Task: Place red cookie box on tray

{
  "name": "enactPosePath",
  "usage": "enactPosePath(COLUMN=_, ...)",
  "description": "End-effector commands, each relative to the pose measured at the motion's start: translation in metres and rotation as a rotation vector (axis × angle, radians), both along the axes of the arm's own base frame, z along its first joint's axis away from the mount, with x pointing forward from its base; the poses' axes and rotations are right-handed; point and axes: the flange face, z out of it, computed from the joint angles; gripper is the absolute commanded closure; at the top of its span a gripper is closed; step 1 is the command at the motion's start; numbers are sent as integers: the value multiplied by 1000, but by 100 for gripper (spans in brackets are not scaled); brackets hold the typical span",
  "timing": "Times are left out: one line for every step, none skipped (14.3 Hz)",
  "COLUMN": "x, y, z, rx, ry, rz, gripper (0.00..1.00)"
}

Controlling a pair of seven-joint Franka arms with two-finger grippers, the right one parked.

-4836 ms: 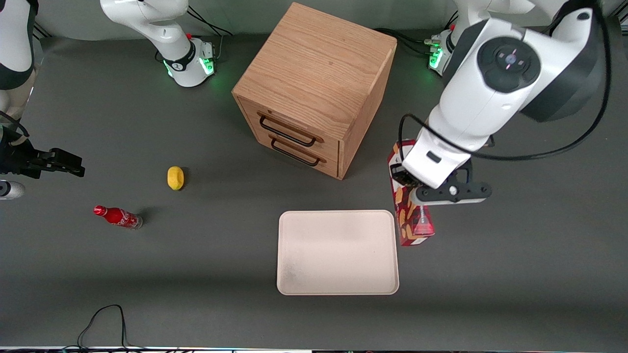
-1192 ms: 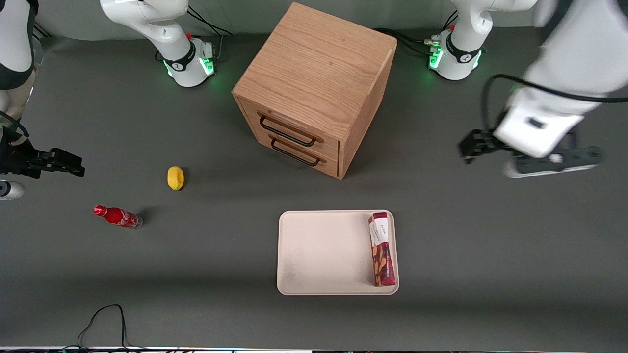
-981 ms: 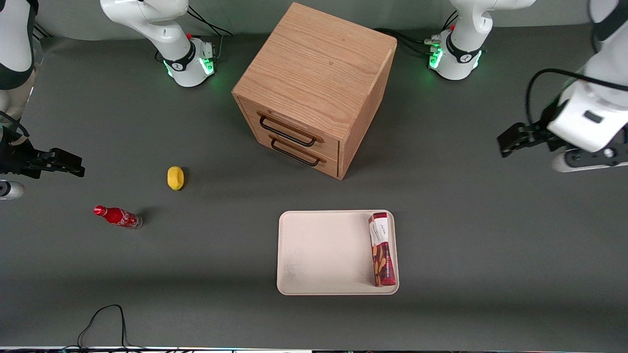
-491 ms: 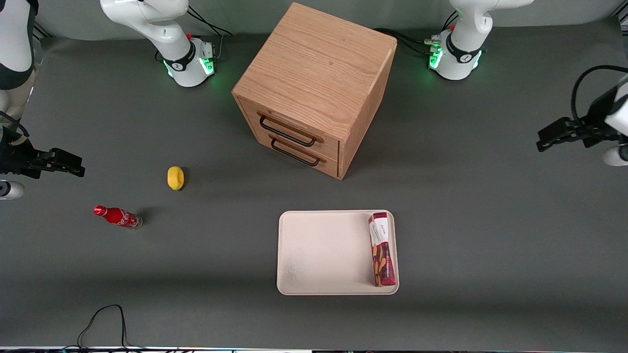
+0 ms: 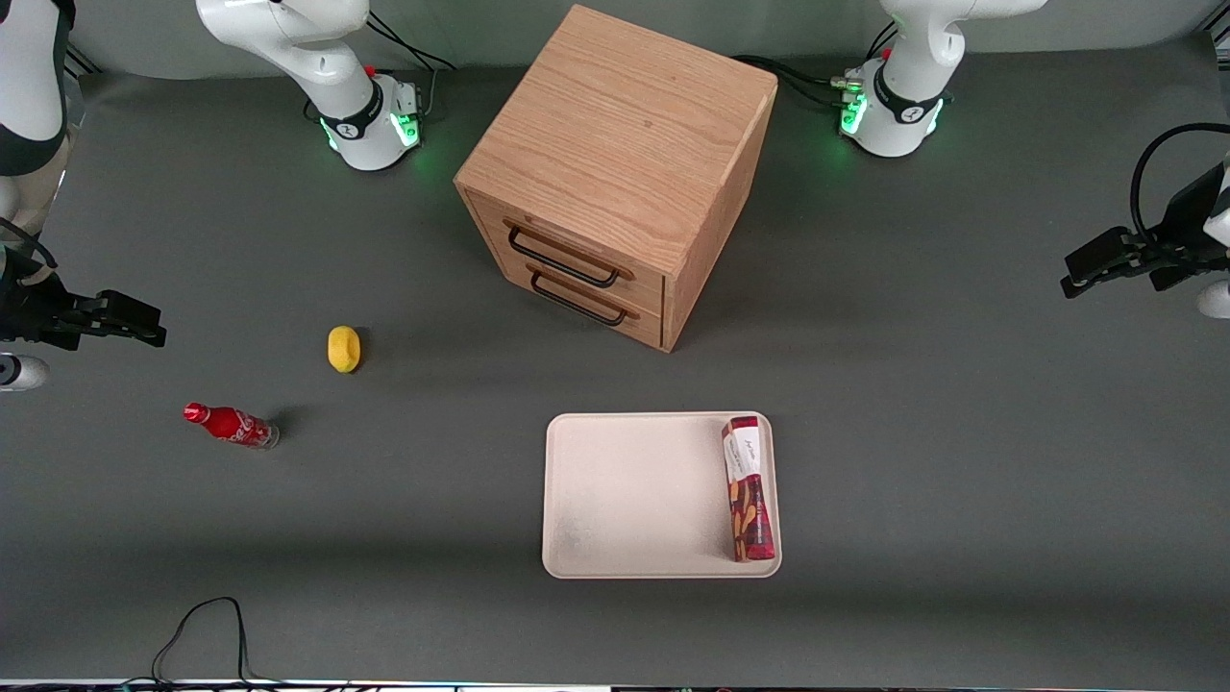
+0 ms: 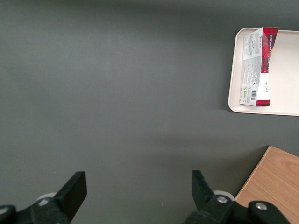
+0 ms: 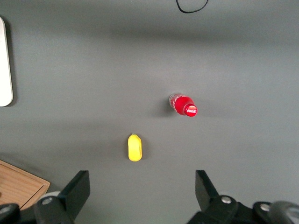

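Note:
The red cookie box [image 5: 748,488] lies flat in the tray [image 5: 634,500], along the tray's short rim nearest the working arm's end of the table, its white label end pointing toward the cabinet. The left wrist view shows the red cookie box [image 6: 257,67] resting in the tray [image 6: 285,65] with nothing touching it. My gripper [image 5: 1081,272] hangs high over bare table at the working arm's end, far from the tray. Its fingers [image 6: 74,189] stand wide apart with only grey tabletop between them in the gripper [image 6: 138,191] view.
A wooden two-drawer cabinet [image 5: 615,173] stands farther from the front camera than the tray. A yellow lemon-like object [image 5: 343,348] and a small red soda bottle [image 5: 231,425] lie toward the parked arm's end. A black cable [image 5: 207,625] loops near the front edge.
The box went from my grip beside the tray to lying in the tray. My gripper let go, rose and swung away toward the working arm's end, nearly still over the last half second.

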Motion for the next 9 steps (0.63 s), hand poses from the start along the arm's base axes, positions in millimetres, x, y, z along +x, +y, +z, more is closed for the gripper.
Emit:
enactPosePath(x=-9, y=-3, z=4, rx=-12, ry=-9, rz=-2, gripper=0)
enactPosePath(x=-9, y=-3, z=5, rx=-12, ry=-9, rz=1, gripper=0)
enactPosePath(x=-9, y=-3, z=6, rx=-11, ry=-10, rz=4, gripper=0)
enactPosePath(x=-9, y=-4, z=5, rx=-5, ry=-9, rz=-1, gripper=0)
enactPosePath(x=-8, y=-5, z=5, rx=-3, ry=-10, rz=1, gripper=0)
enactPosePath(x=-8, y=-6, z=6, rx=-6, ry=-10, rz=-2, gripper=0)
enactPosePath(x=-8, y=-6, z=5, rx=-6, ry=-7, rz=-9, gripper=0)
enactPosePath(x=-8, y=-9, z=5, rx=-6, ry=-7, rz=-15, gripper=0)
enactPosePath(x=-7, y=-10, z=4, rx=-6, ry=-6, rz=-18, gripper=0)
